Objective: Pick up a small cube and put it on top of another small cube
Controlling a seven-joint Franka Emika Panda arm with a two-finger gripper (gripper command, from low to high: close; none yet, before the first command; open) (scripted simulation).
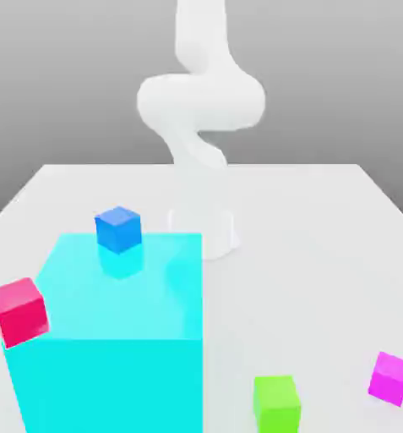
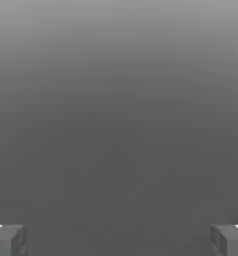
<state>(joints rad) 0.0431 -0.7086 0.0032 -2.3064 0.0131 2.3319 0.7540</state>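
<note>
the end effector (image 2: 119, 240) stands wide, its fingers (image 2: 8, 240) holding nothing. the magenta-purple cube (image 1: 390, 377) rests on the white surface (image 1: 323, 254) beside the green cube (image 1: 277, 402).

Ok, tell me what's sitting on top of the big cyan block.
A small blue cube rests on the cyan block, near its far edge. A red-pink cube overlaps its left corner. Whatever lies behind or under the block is covered.
</note>
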